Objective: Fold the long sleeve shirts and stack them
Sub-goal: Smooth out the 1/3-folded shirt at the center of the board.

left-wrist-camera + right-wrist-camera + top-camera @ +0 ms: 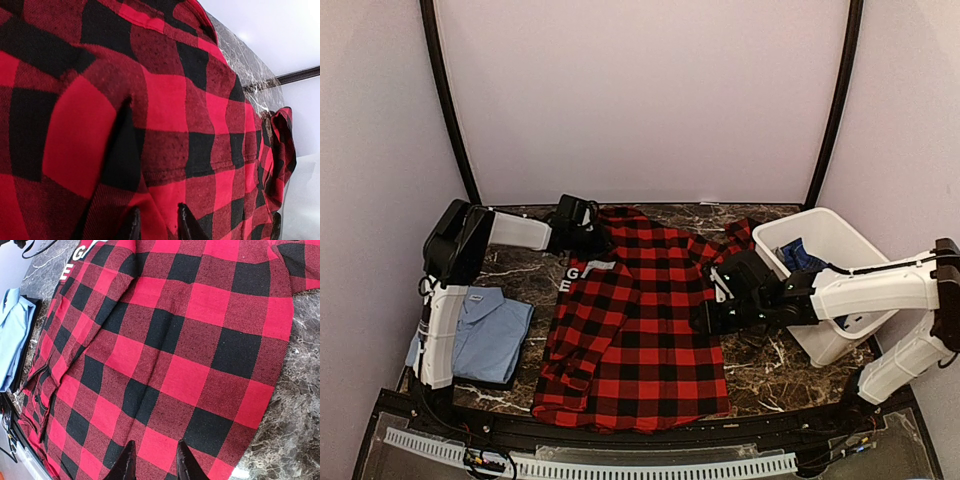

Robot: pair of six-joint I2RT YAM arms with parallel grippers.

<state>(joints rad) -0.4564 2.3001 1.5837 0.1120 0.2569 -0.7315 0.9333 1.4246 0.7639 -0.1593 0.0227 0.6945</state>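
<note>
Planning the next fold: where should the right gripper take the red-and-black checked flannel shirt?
Take the red-and-black checked flannel shirt by its right side edge, coming low from the right. It lies flat on the marble table, so only the border gives a lip to pinch; the right gripper hovers there.

Dark marble table [760, 365] is carrying two shirts and a bin.

A red-and-black checked flannel shirt [640, 330] is lying spread flat across the middle of the veined stone, its collar end pointing toward the far wall and its hem reaching close to the near edge. A folded light blue shirt [495, 335] is sitting well to the left of it, near the left edge, resting on a dark flat pad [492, 382] whose rim is showing beneath it. A white bin [820, 345] is standing on the right side, just beside the flannel's far sleeve.
</note>
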